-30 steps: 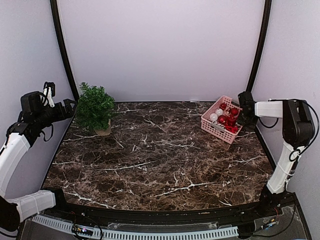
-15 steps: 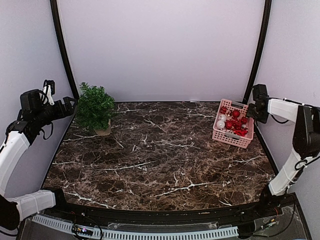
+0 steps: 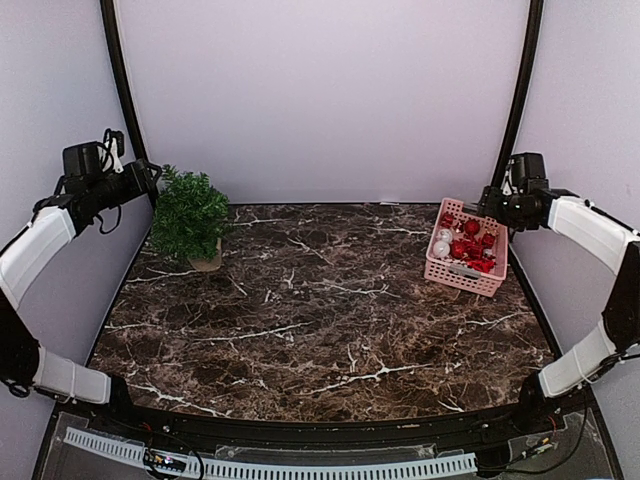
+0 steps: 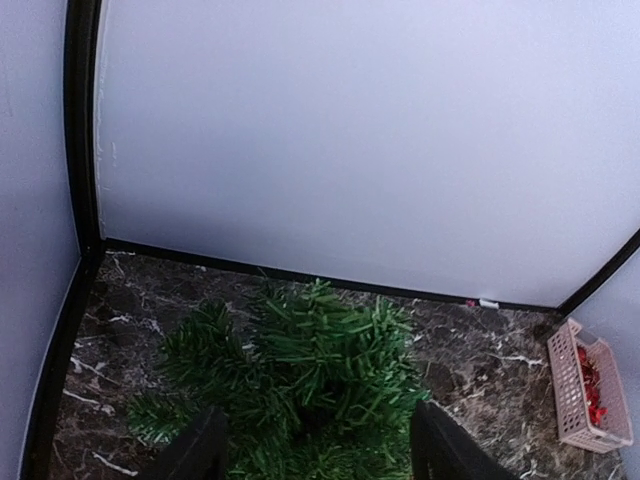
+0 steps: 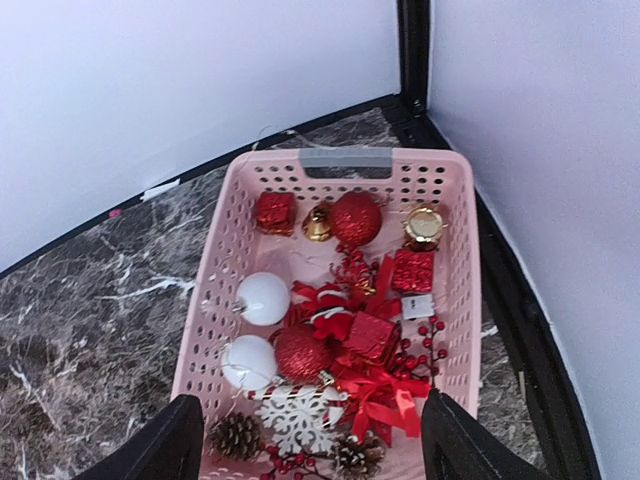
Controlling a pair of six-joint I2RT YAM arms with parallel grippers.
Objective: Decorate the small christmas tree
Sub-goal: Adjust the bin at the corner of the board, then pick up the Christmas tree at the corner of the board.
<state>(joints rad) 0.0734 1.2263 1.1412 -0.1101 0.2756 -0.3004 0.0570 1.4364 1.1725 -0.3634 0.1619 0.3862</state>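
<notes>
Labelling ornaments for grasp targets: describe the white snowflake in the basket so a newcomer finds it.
At the table's far right corner sits the pink basket. At its end opposite the grey handle, the white snowflake lies between two pine cones. It is the only flat, spiky white piece; the other white ornaments are smooth balls.

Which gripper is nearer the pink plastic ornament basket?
Right. The right gripper hovers over the pink plastic basket; the left gripper is across the table, above the green tree.
</notes>
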